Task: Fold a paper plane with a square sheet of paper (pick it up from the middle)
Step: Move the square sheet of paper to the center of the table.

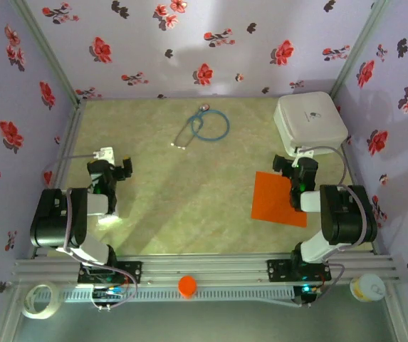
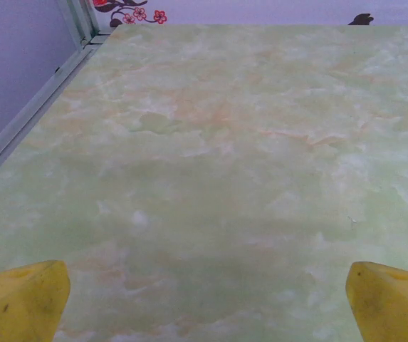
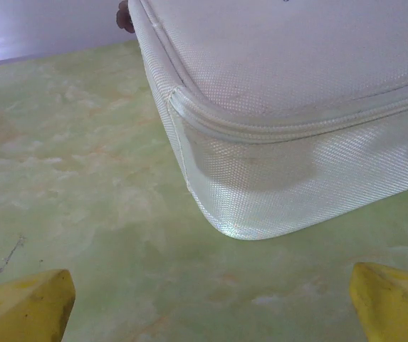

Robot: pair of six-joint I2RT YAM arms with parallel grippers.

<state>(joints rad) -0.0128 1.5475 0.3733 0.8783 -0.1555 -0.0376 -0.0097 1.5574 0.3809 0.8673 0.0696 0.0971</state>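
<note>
The square sheet of paper [image 1: 276, 199], bright orange, lies flat and unfolded on the table at the right, its right edge under my right arm. My right gripper [image 1: 295, 164] hovers just beyond the sheet's far edge, close to the white box. In the right wrist view my right gripper [image 3: 211, 313] is open, its yellow fingertips [image 3: 25, 306] wide apart over bare table. My left gripper [image 1: 112, 162] sits at the left of the table, far from the sheet. In the left wrist view my left gripper [image 2: 204, 313] is open, with nothing between the yellow fingertips [image 2: 18, 303].
A white rounded box [image 1: 310, 120] stands at the back right; its near corner [image 3: 260, 142] is just ahead of my right fingers. A blue stethoscope [image 1: 205, 127] lies at the back centre. On the front rail sit a small orange cap [image 1: 187, 286] and a tape roll [image 1: 38, 299].
</note>
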